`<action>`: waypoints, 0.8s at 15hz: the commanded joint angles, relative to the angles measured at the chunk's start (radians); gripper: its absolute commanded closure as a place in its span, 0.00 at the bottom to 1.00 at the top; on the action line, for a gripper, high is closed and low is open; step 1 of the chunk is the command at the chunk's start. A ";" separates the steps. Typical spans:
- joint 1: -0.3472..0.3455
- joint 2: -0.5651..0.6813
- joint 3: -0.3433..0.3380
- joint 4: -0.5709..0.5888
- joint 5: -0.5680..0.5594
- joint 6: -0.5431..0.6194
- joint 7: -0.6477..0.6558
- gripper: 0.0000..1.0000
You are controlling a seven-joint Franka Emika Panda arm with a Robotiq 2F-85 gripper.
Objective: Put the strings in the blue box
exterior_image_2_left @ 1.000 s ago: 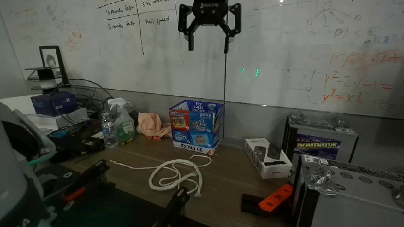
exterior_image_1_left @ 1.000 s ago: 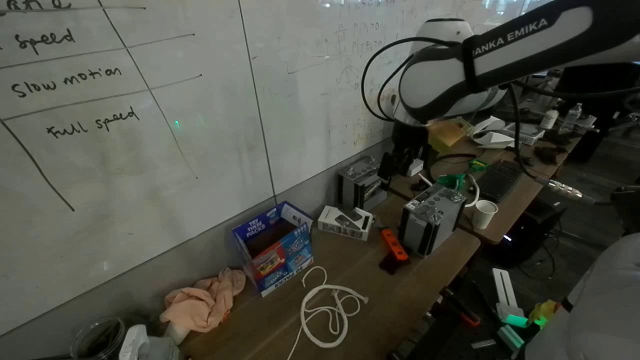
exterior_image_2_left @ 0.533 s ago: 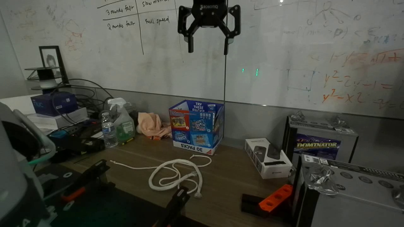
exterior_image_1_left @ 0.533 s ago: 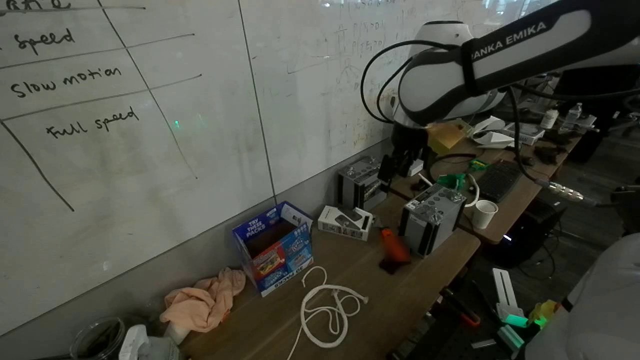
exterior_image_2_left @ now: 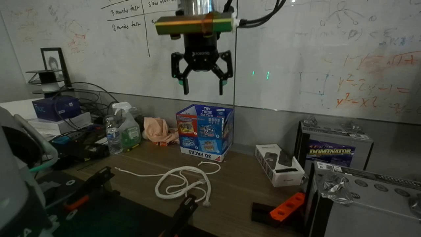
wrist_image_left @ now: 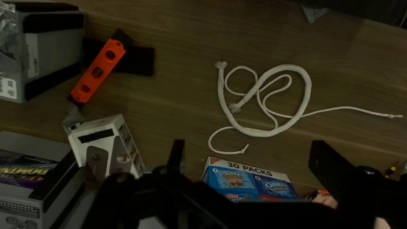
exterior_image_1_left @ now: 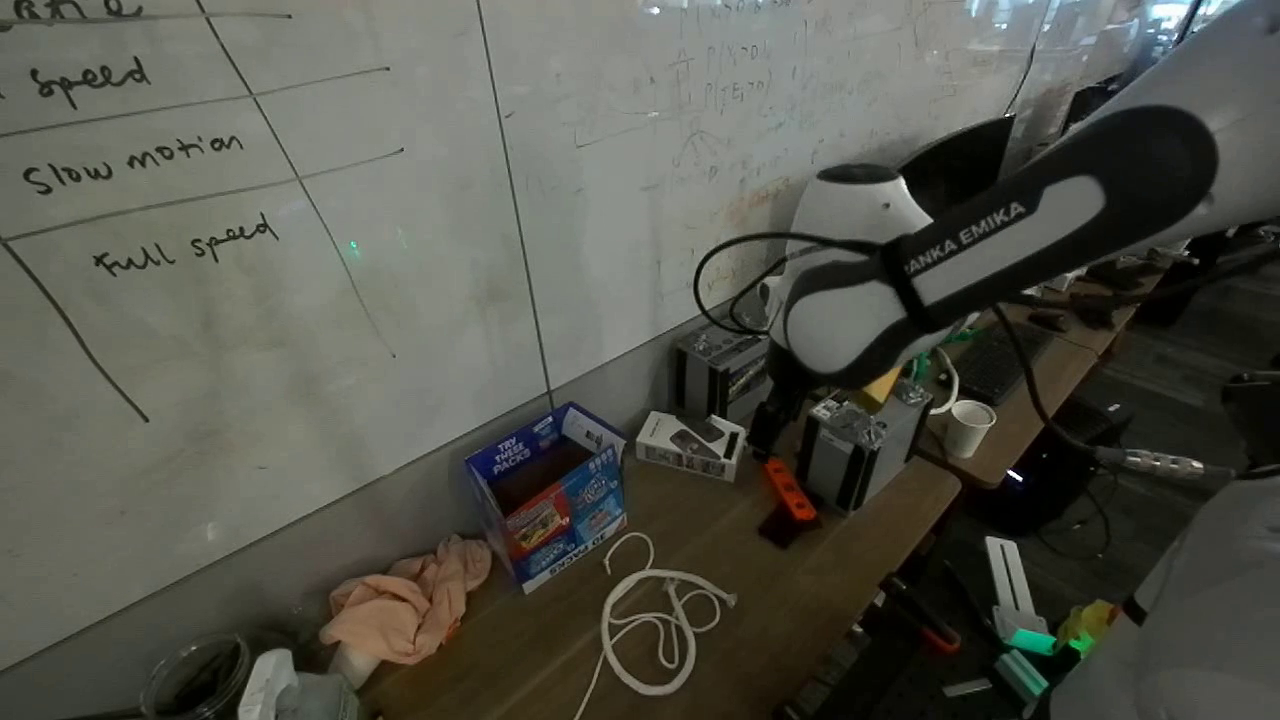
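Observation:
White strings (exterior_image_2_left: pixel 185 168) lie in loose loops on the wooden table, one cord thick and one thin. Behind them the blue box (exterior_image_2_left: pixel 204 131), with snack packs printed on its front, stands with its top open. My gripper (exterior_image_2_left: pixel 203 93) hangs in the air, fingers pointing down and spread apart, nothing between them. In the wrist view, the strings (wrist_image_left: pixel 260 133) lie beyond the fingertips, and the box front (wrist_image_left: pixel 235 179) shows between the fingers, its lower part in the picture covered by the gripper. In an exterior view the gripper (exterior_image_1_left: pixel 765 440) appears dark and edge-on.
A white phone box (exterior_image_2_left: pixel 279 164) sits right of the blue box, and an orange level (exterior_image_2_left: pixel 287 206) lies nearer. Two grey devices (exterior_image_2_left: pixel 361 197) stand at the right. Peach cloth (exterior_image_2_left: pixel 159 131) and a spray bottle (exterior_image_2_left: pixel 129 131) are at the left. A black clamp (exterior_image_2_left: pixel 184 214) grips the front edge.
My gripper has come down a good way and shifted slightly left in an exterior view, where its camera mount now shows. It has stayed open; strings and box are unmoved.

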 commanded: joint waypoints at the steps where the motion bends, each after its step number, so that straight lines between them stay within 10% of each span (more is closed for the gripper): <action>1: 0.020 0.193 0.019 -0.012 -0.001 0.231 0.010 0.00; 12: -0.045 0.867 0.148 0.219 -0.026 0.562 0.064 0.00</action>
